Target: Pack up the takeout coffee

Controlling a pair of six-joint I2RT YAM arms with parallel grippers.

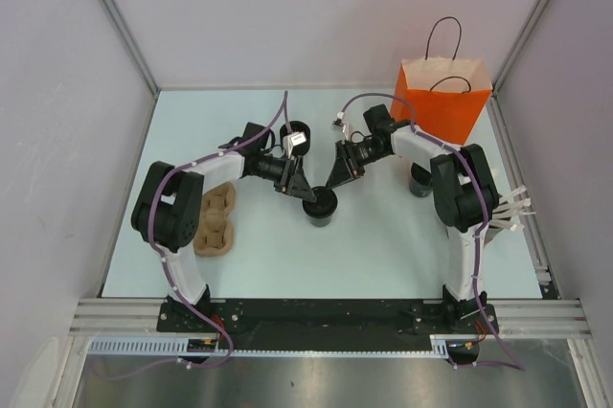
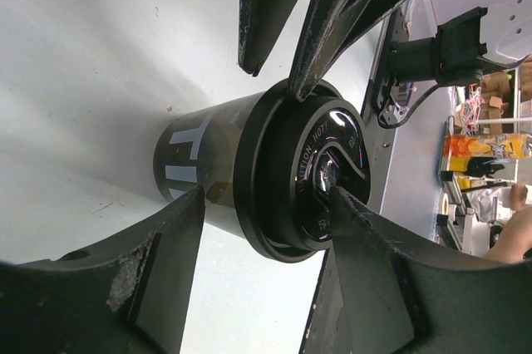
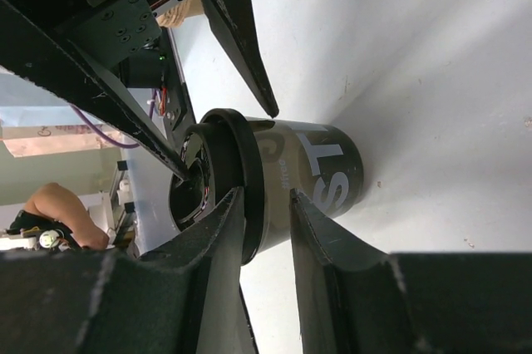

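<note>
The cup (image 1: pixel 321 207) with its lid (image 2: pixel 320 175) stands upright on the tabletop (image 1: pixel 383 245), near the middle, between the two arms. White letters run along its side.

Both grippers crowd it. The left gripper (image 1: pixel 301 188) comes in from the left with its fingers (image 2: pixel 158 287) wide apart. In the left wrist view one finger lies beside the cup's wall and the other tip sits over the lid's top. Whether either touches, I cannot tell. The right gripper (image 1: pixel 333 184) comes in from the right, its fingers (image 3: pixel 332 279) a narrow gap apart. They sit either side of the lid's rim, one tip right at the rim. Neither gripper is clamped on the cup.

Things around, counted:
- Three dark cups in all. A second cup (image 1: pixel 295 129) stands behind the left arm's wrist. A third cup (image 1: pixel 419 181) is half hidden under the right arm.
- One orange bag (image 1: pixel 443 106), upright with black handles, stands at the far right. The right arm lies between it and the middle cup.
- One brown tray (image 1: pixel 215 219) lies at the left, partly covered by the left arm.
- White sticks (image 1: pixel 517 202) fan out from behind the right arm at the tabletop's right edge. What holds them is hidden.
</note>
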